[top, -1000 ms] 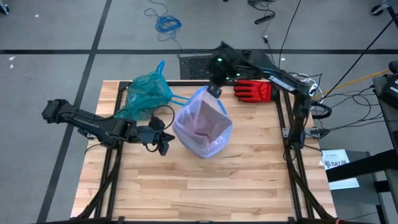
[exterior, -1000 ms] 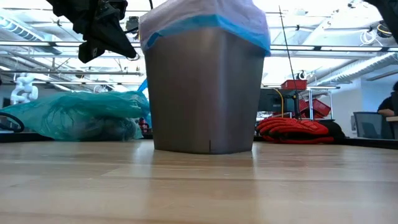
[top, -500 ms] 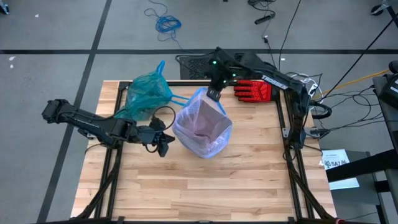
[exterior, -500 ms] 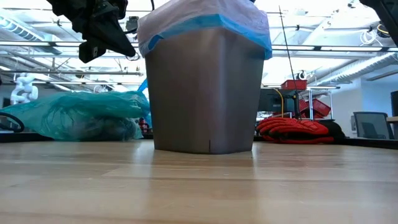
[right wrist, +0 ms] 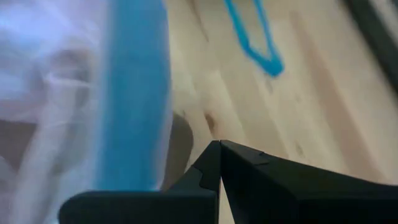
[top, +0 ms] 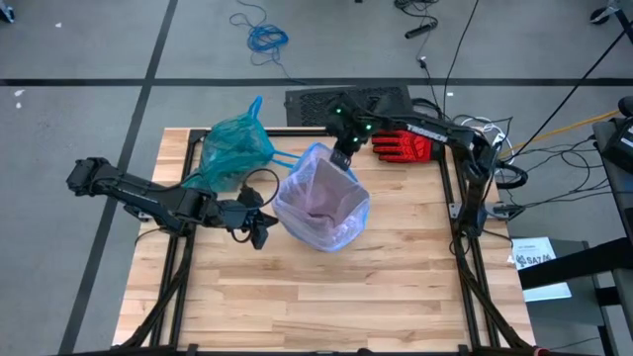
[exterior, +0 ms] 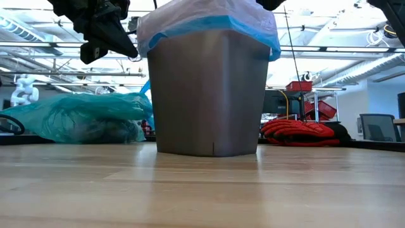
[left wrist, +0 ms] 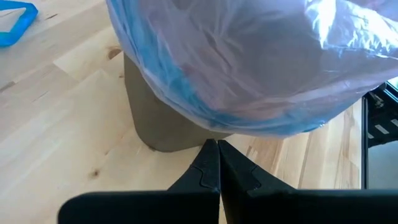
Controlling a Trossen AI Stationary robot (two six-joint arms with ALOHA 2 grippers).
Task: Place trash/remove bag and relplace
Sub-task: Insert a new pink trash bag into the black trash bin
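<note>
Teal translucent plastic bag (top: pixel 235 148) is lying filled at the table's far left, removed. Pale pink liner (top: pixel 321 198) is covering the grey bin (exterior: pixel 209 95); the closed right gripper (top: pixel 345 158) is working its far rim, suggesting only final seating remains. Closed left gripper (top: pixel 259 229) is waiting, empty, beside the bin.

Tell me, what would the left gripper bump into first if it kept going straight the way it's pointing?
Most likely the bin. The left gripper, shut, points at its brown side, just below the pale pink bag's blue edge. How much gap is left between them is hard to judge.
</note>
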